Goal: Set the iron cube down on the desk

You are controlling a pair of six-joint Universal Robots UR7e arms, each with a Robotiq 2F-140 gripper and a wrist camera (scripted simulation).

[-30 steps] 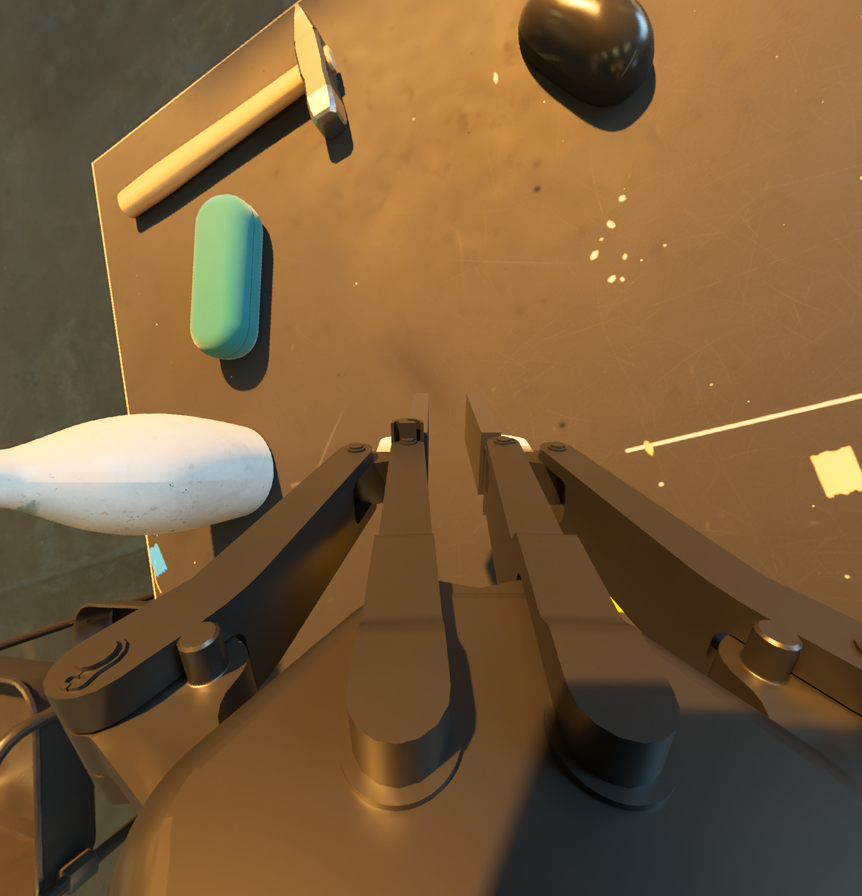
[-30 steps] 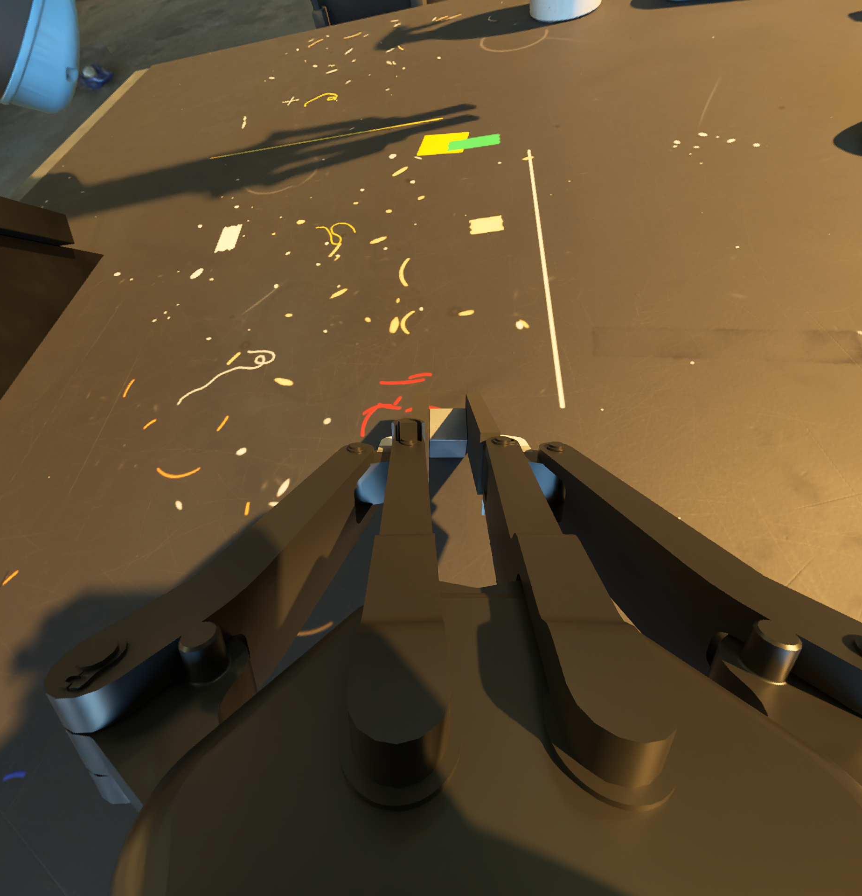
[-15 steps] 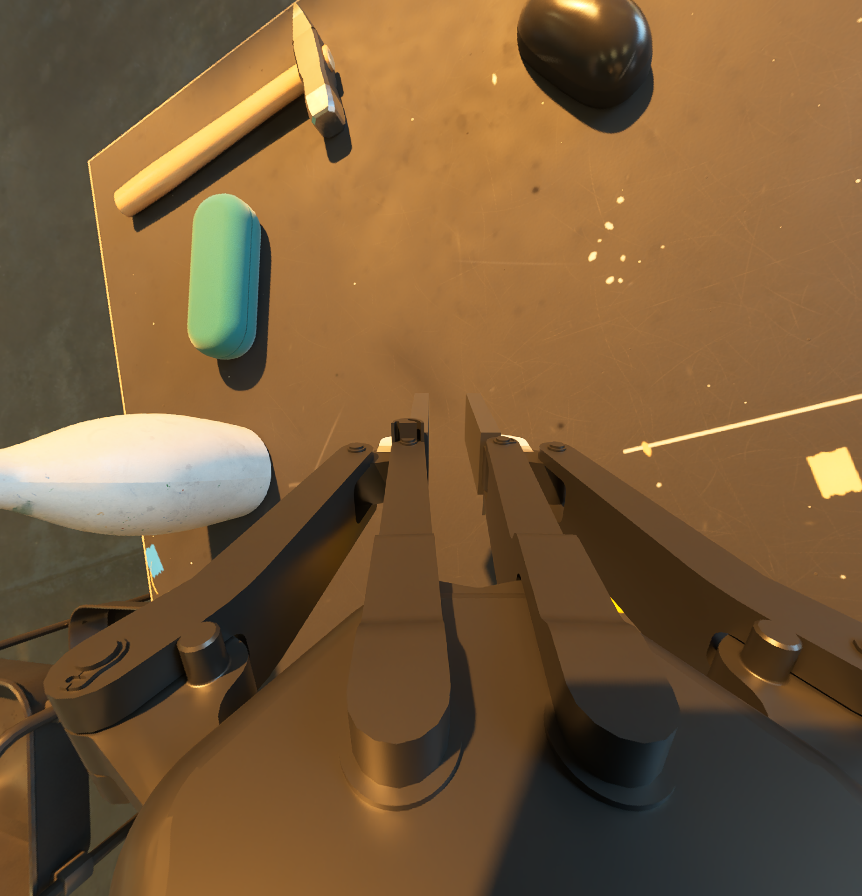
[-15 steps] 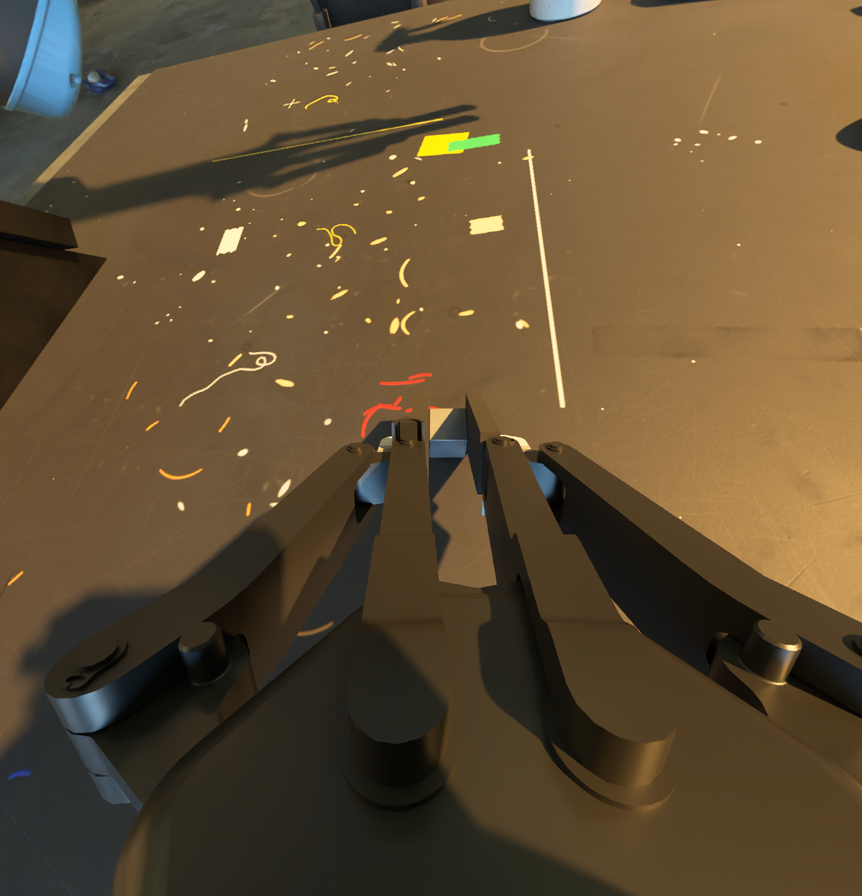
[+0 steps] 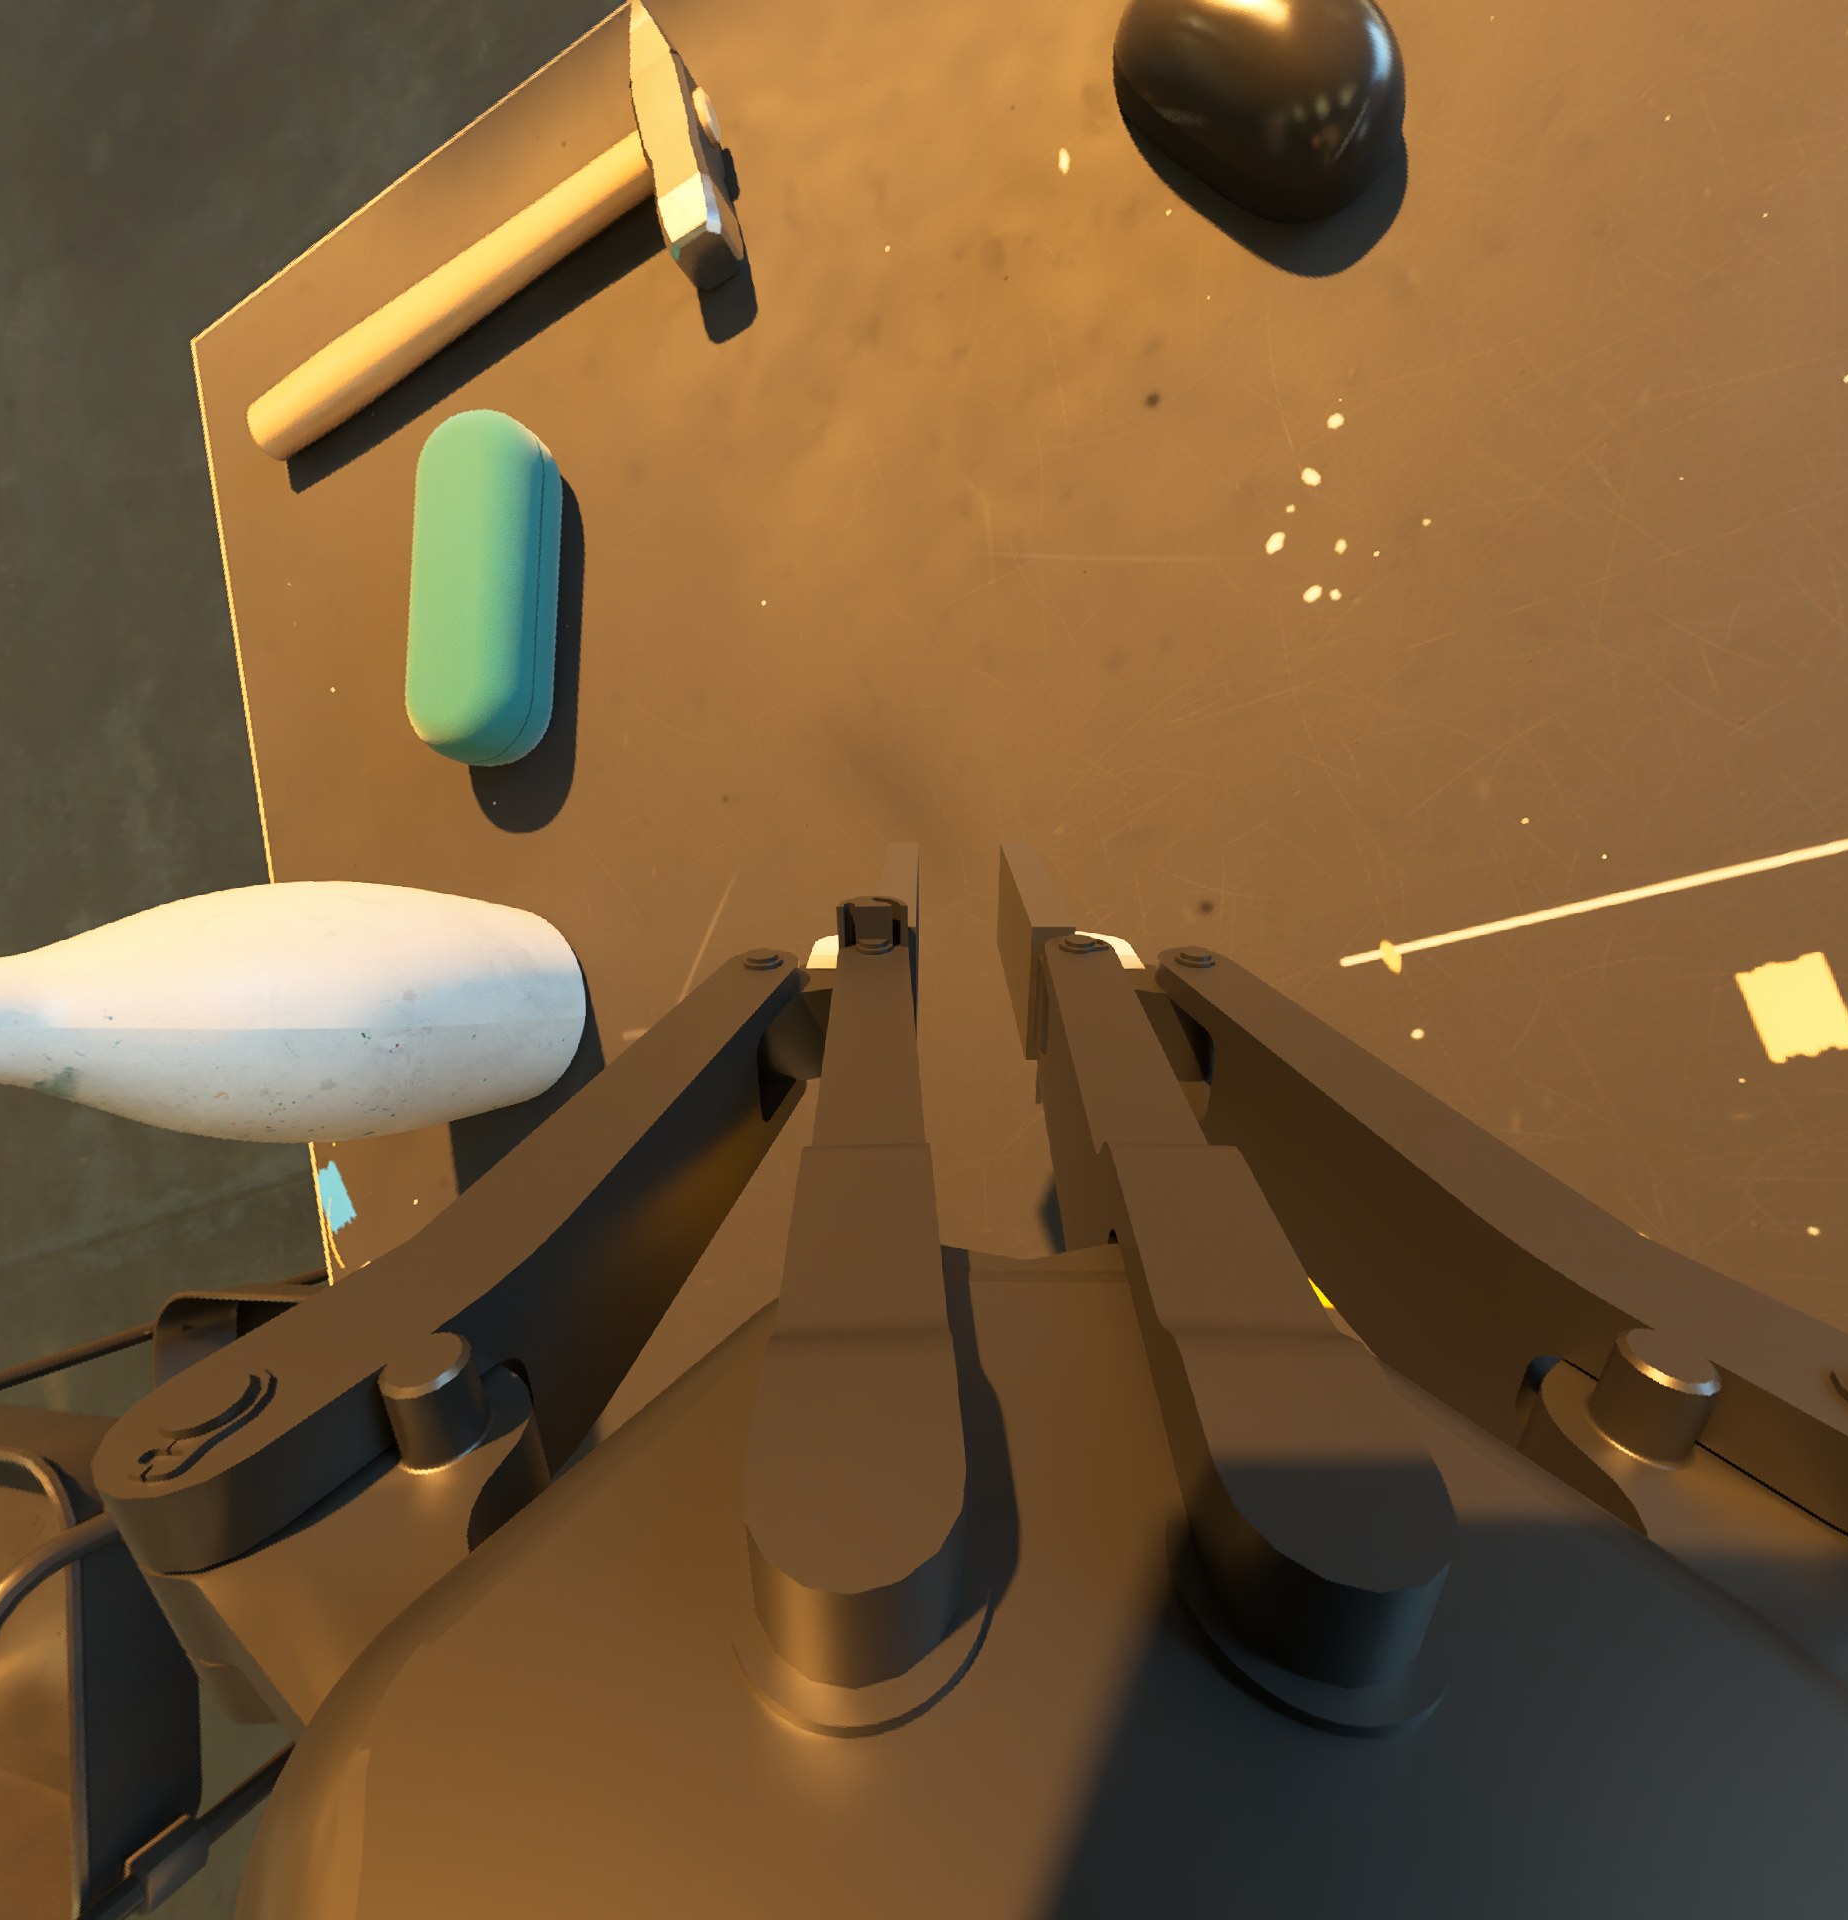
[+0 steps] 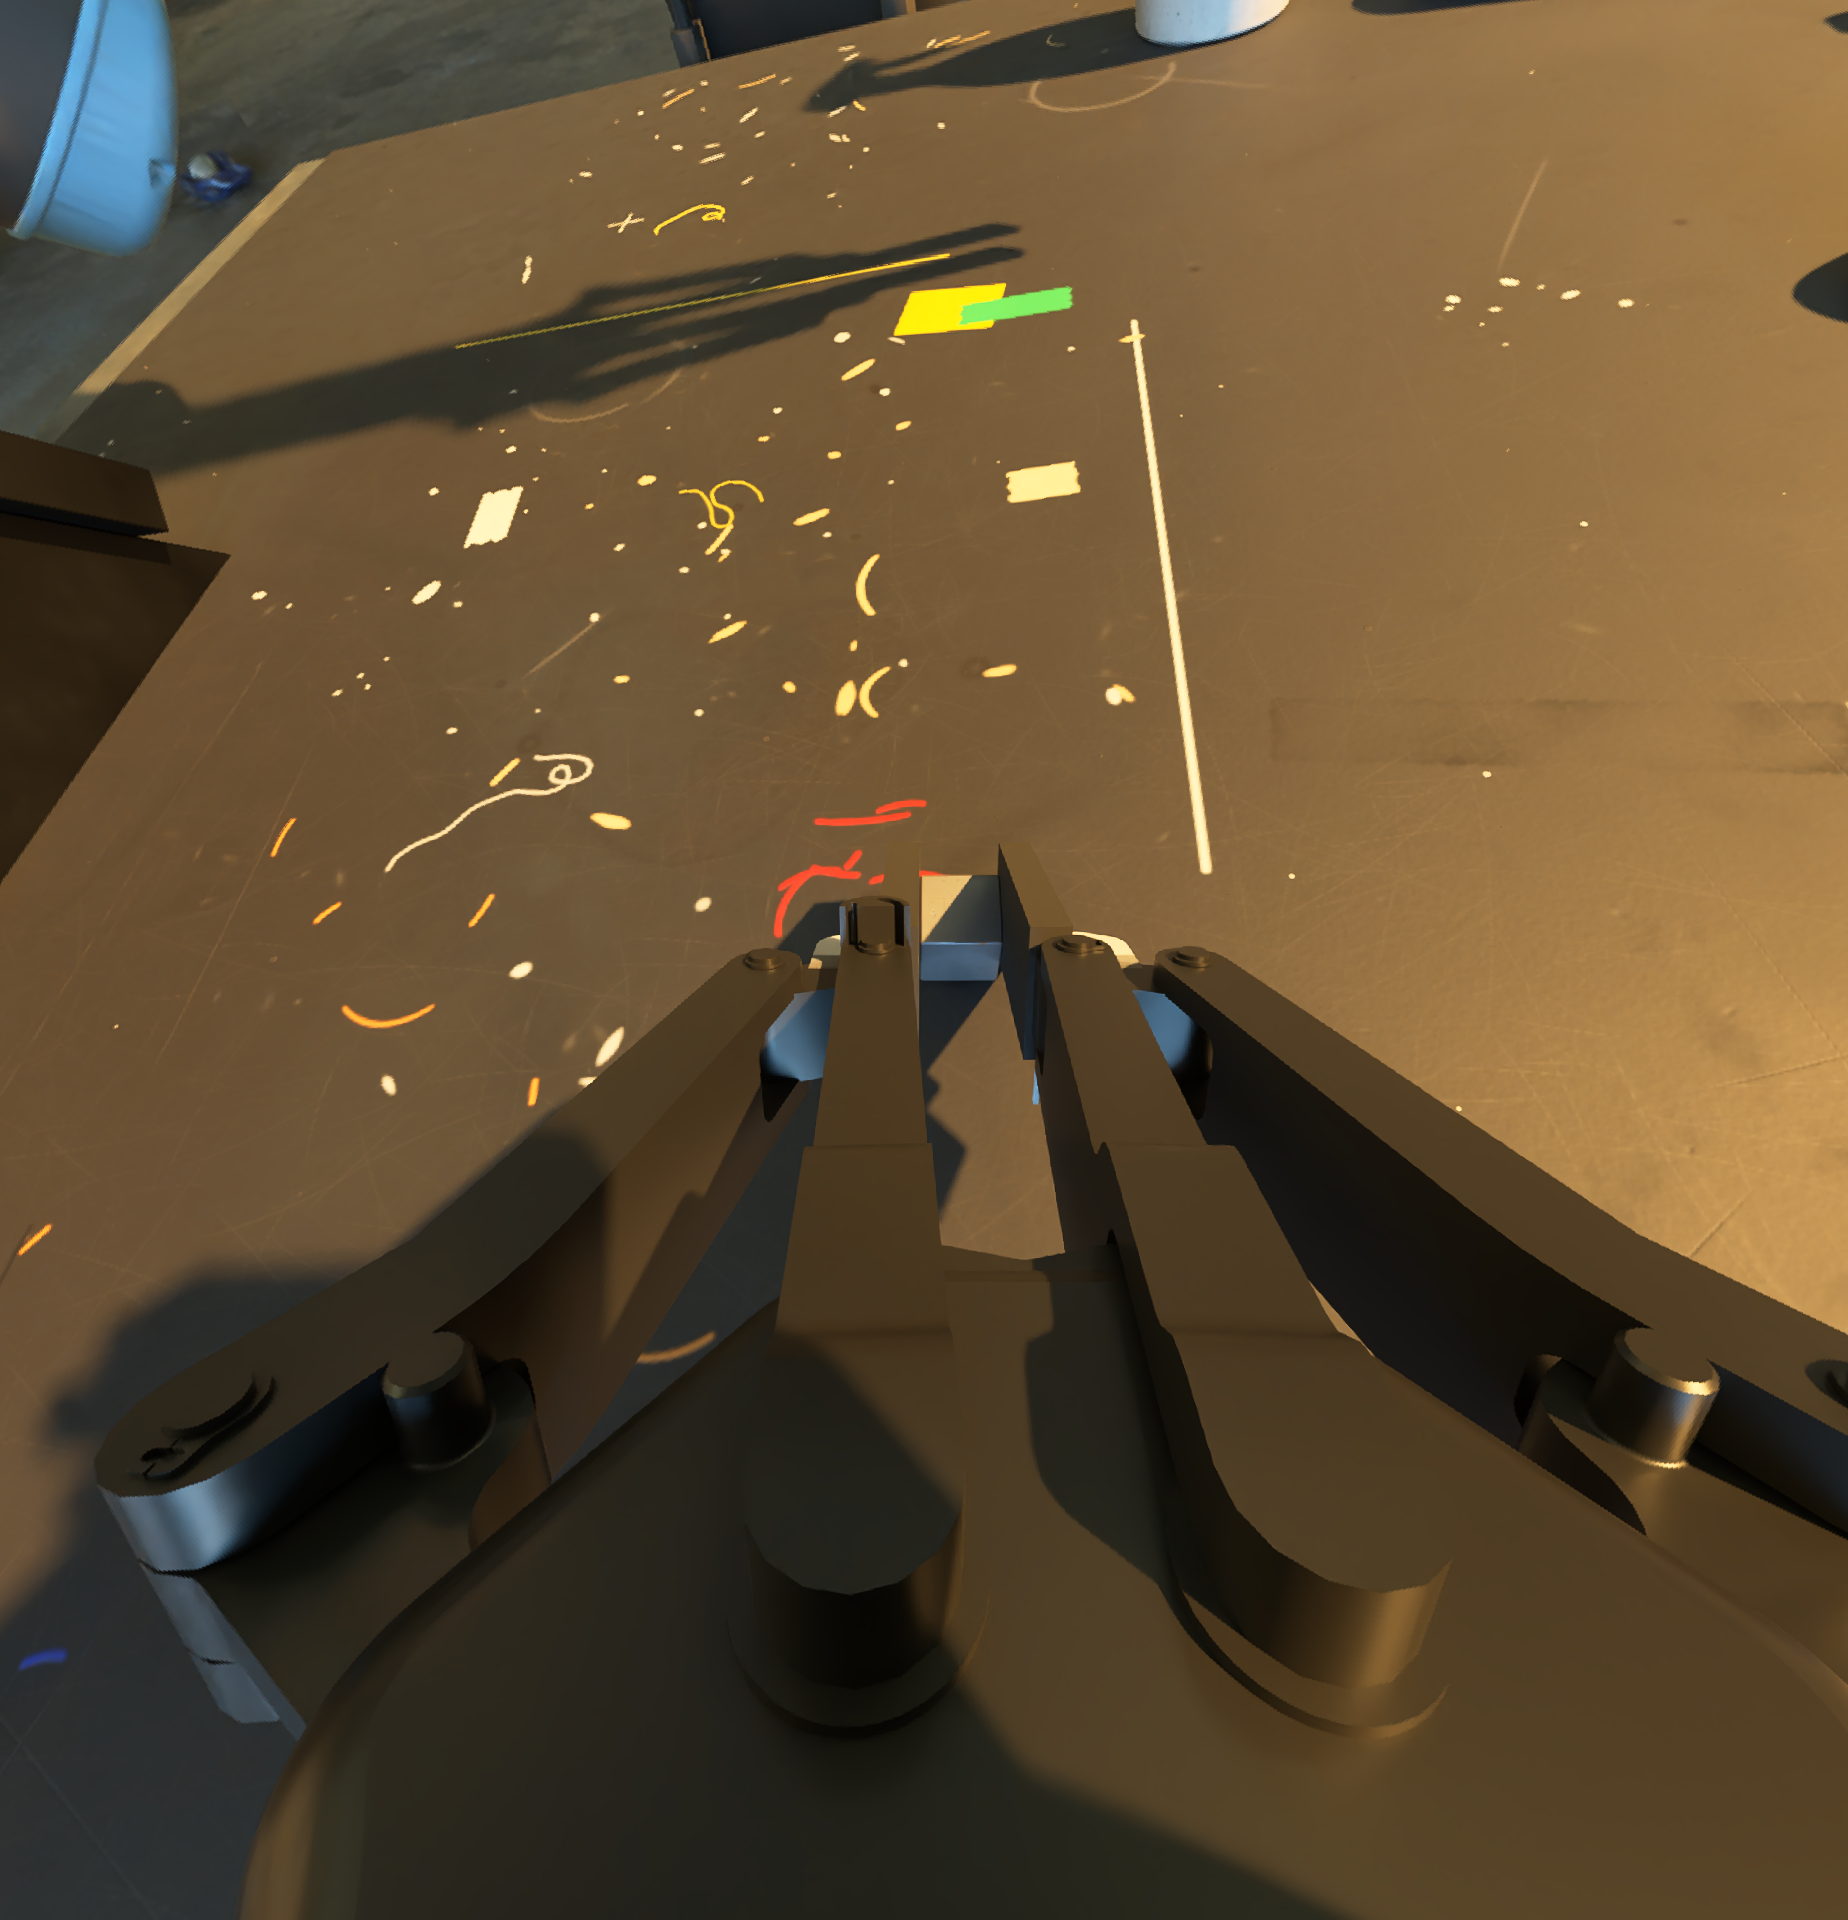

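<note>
The iron cube (image 6: 959, 914) is a small grey metal block. My right gripper (image 6: 959, 883) is shut on it, with a fingertip on each side. It hangs low over the dark, scratched desk (image 6: 1419, 935), over some red marks. I cannot tell whether the cube touches the desk. My left gripper (image 5: 958, 883) has its fingers nearly together with nothing between them, and it is held over the desk (image 5: 1107, 623) near the left edge.
In the left wrist view a white bowling pin (image 5: 276, 1008) overhangs the desk's left edge, with a green oblong case (image 5: 480, 587), a wooden-handled hammer (image 5: 504, 239) and a black rounded object (image 5: 1263, 99) beyond it. In the right wrist view a dark box (image 6: 58, 644) stands at the left.
Almost nothing. Both views shift by a few pixels. The right gripper stays shut on the cube and the left gripper's fingers have not moved.
</note>
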